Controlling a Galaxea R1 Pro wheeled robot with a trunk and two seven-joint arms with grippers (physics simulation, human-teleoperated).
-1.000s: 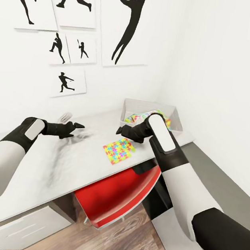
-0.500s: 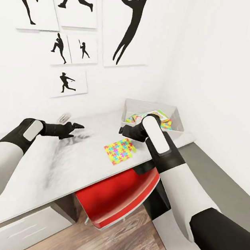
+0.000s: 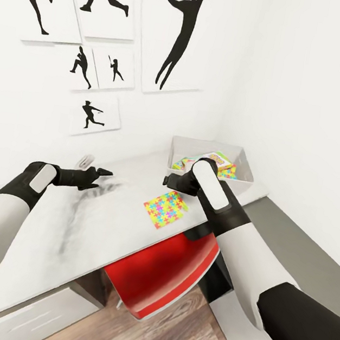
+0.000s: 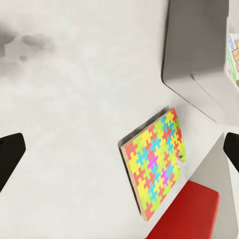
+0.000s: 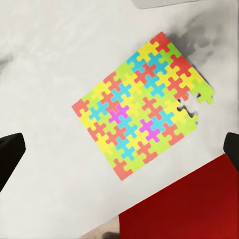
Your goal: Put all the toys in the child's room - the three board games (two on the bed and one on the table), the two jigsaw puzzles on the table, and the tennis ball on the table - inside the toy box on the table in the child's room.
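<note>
One jigsaw puzzle point(image 3: 165, 209) point(image 4: 154, 162) point(image 5: 142, 114) lies flat on the table point(image 3: 74, 221) near its front edge. At the table's far right end stands the toy box point(image 3: 246, 176) point(image 4: 191, 59), with a printed board game point(image 3: 214, 159) and another puzzle-patterned square point(image 3: 229, 172) inside. Just above the table, between the puzzle and the box, my right gripper point(image 3: 167, 180) point(image 5: 119, 152) hovers open and empty. My left gripper point(image 3: 103, 172) point(image 4: 119, 154) is also open and empty, further left over bare table. The tennis ball is hidden or out of view.
A red chair point(image 3: 165, 271) point(image 5: 189, 204) is tucked under the table below the puzzle. A small pale object point(image 3: 87, 161) lies by the wall near my left gripper. Black silhouette pictures point(image 3: 178, 28) hang on the wall. A lower dark grey cabinet point(image 3: 300, 251) adjoins at the right.
The head view has shifted slightly. My right forearm has drawn back a little off the toy box, uncovering more of what lies in it. The puzzle has not moved.
</note>
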